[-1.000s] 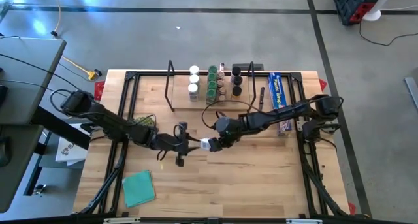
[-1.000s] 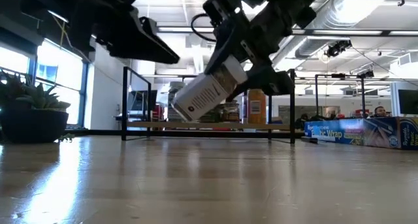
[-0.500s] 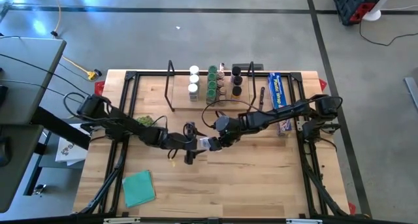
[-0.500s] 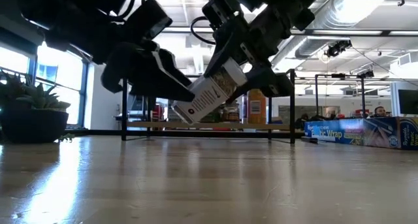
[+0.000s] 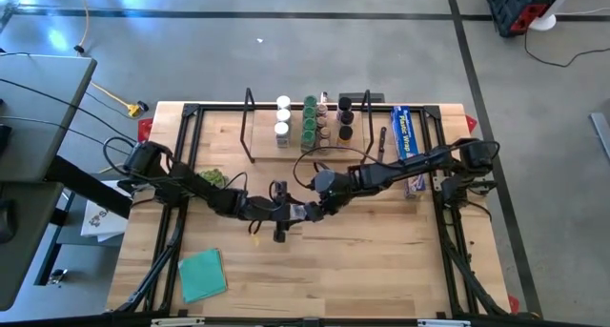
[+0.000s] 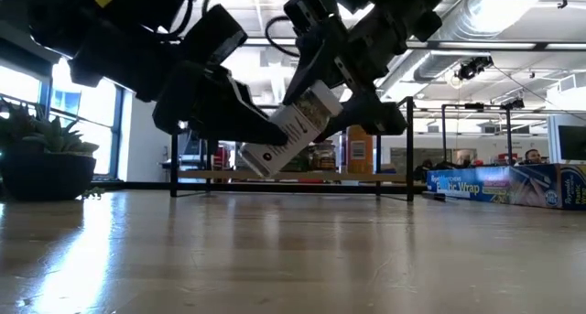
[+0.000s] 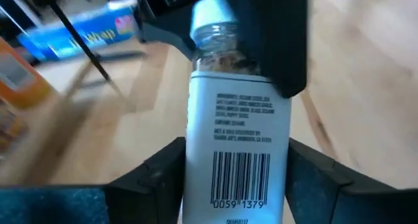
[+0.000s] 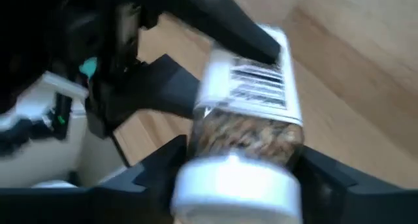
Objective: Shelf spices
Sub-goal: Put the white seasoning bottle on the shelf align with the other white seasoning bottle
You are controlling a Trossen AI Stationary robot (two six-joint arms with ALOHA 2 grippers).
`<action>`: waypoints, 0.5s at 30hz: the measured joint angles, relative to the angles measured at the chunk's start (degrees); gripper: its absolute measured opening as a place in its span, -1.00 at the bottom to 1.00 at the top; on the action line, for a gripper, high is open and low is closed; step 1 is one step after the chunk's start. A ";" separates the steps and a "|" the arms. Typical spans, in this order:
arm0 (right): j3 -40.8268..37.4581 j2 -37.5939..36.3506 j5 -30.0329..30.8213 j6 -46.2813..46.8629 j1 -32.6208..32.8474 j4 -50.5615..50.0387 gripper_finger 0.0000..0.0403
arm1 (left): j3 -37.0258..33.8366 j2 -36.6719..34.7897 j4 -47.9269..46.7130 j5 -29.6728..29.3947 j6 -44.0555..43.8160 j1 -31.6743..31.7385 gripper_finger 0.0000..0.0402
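Handover above the counter [image 5: 381, 260]: left gripper clamped the jar [image 6: 286, 131] (right gripper jaws flanked it, opening); early release risked dropping it

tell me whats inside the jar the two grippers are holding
Through the clear band under the white lid, the jar shows a brownish, flaky seasoning. The white label covers the rest, so how full it is cannot be seen.

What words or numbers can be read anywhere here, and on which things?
"Wrap": long blue wrap box, low view; the word before it is blurred.
"0059 1379": under the barcode on the white-labelled clear spice jar, left wrist view.
The jar's small ingredient lines: too blurred.
Labels on the jars on the wooden shelf: too small.
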 joint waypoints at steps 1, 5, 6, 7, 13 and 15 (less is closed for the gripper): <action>0.00 0.00 0.28 -2.09 0.05 0.11 0.17 | 0.00 0.00 -0.23 1.30 -1.78 0.07 -0.03; 0.02 -0.88 0.42 -9.98 0.36 -1.49 0.45 | -0.09 -0.93 -4.67 6.73 -5.07 0.05 -0.04; 0.02 -1.75 1.17 -12.07 0.56 -2.54 0.48 | -0.59 -1.65 -5.98 7.48 -5.61 -0.03 -0.04; 0.03 -2.58 2.45 -14.18 0.97 -3.56 0.49 | -1.67 -2.35 -6.15 8.44 -6.23 -0.06 -0.04; 0.13 -7.24 17.08 -35.25 6.99 -7.82 0.51 | -14.87 -9.14 8.60 18.32 -13.73 2.11 -0.04; 0.13 -7.23 23.01 -45.03 9.05 -6.24 0.51 | -19.50 -10.36 18.28 26.44 -16.85 4.19 -0.04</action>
